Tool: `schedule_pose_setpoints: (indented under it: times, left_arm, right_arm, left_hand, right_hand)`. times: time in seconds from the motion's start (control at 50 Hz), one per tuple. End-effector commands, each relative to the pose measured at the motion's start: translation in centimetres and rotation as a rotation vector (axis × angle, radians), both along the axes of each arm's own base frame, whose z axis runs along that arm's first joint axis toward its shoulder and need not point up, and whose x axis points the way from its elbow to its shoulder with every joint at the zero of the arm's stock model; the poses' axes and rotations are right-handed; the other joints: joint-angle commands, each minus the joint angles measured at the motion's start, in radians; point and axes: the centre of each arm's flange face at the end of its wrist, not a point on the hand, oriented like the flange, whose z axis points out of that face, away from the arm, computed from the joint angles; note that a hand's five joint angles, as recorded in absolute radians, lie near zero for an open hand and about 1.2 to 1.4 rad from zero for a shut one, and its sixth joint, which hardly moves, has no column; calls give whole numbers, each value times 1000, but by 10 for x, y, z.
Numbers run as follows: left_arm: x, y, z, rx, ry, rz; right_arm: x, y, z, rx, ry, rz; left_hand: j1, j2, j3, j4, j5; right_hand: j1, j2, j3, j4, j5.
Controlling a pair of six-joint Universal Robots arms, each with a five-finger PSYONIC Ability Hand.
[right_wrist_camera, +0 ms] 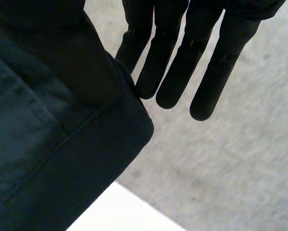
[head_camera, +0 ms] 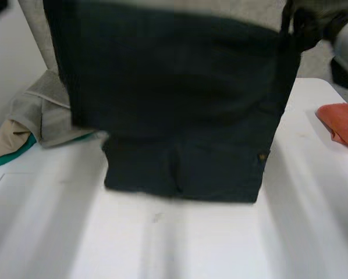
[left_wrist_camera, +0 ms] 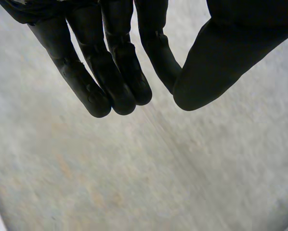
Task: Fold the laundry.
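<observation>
The dark shorts (head_camera: 180,116) hang lifted over the white table (head_camera: 162,244), their lower end resting on it. The right hand (right_wrist_camera: 173,72) pinches one corner between thumb and finger. The left hand (left_wrist_camera: 110,72) is raised high, holding nothing. A grey laundry pile (head_camera: 43,116) and an orange cloth (head_camera: 343,125) lie on either side of the shorts.

1. The right hand (right_wrist_camera: 175,72) reaches in with its fingers (right_wrist_camera: 216,77) straight and close together.
2. Its thumb (right_wrist_camera: 72,57) presses a corner of the dark garment (right_wrist_camera: 47,159) against the nearest finger.
3. The garment hangs beside the hand, and a stitched seam runs across it.
4. Beyond the fingertips lies a grey speckled surface (right_wrist_camera: 230,168).
5. Under the garment's edge there is a piece of the white table (right_wrist_camera: 120,211).
</observation>
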Motion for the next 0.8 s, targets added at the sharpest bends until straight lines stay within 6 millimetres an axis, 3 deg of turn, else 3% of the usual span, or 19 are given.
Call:
schedule_pose_setpoints:
  times: [0.02, 0.04, 0.12, 0.2, 0.28, 0.34, 0.42, 0.5, 0.52, 0.58, 0.64, 0.8]
  left_arm:
    - [-37, -79, -74, 129, -72, 21]
    - [-46, -94, -96, 162, -93, 19]
    - [-64, -128, -142, 196, -122, 10]
    - [-75, -156, -177, 169, -139, 31]
    - [-74, -169, -185, 150, -130, 48]
    - [-73, -169, -180, 147, -113, 41]
    - [-78, -152, -170, 172, -113, 8]
    - [-81, -133, -171, 202, -158, -12]
    - [-81, -130, -172, 207, -169, -15]
    - [-82, -110, -180, 256, -220, -35]
    - [-83, -88, -190, 313, -275, -64]
    - [-88, 8, -250, 486, -546, -234]
  right_arm:
    - [26, -33, -65, 109, 62, -48]
    - [33, -40, -82, 119, 78, -59]
    - [46, -57, -119, 116, 120, -94]
    - [54, -78, -139, 29, 110, -137]
    - [65, -97, -156, -69, 123, -146]
    - [71, -105, -164, -127, 153, -152]
    - [74, -116, -172, -183, 187, -158]
    - [71, -130, -173, -213, 167, -183]
    - [71, -132, -173, -215, 166, -185]
    - [68, -133, -177, -180, 190, -196]
    - [63, -129, -181, -115, 230, -194]
    - [39, -100, -183, 118, 297, -117]
  left_hand:
    - [237, 203, 210, 202, 215]
    - [237, 203, 210, 202, 215]
    - [237, 203, 210, 202, 215]
    - [237, 203, 210, 202, 215]
    - [237, 203, 210, 202, 215]
    - [-29, -62, -56, -64, -51]
    - [-569, -602, -595, -603, -590]
    - [-711, -744, -737, -745, -732]
    - [-723, -756, -749, -757, -744]
    - [-735, -768, -761, -769, -756]
    - [-746, -780, -773, -781, -768]
    - [-700, -733, -726, -734, -721]
  right_hand:
    - [306, 225, 213, 201, 216]
    - [306, 225, 213, 201, 216]
    - [306, 225, 213, 201, 216]
    - [306, 225, 213, 201, 216]
    - [306, 225, 213, 201, 216]
    - [306, 225, 213, 201, 216]
    - [306, 225, 213, 201, 216]
    - [306, 225, 213, 201, 216]
    - [131, 50, 39, 26, 41]
    - [-916, -997, -1008, -1021, -1006]
    - [-916, -997, -1008, -1021, -1006]
    - [-916, -997, -1008, -1021, -1006]
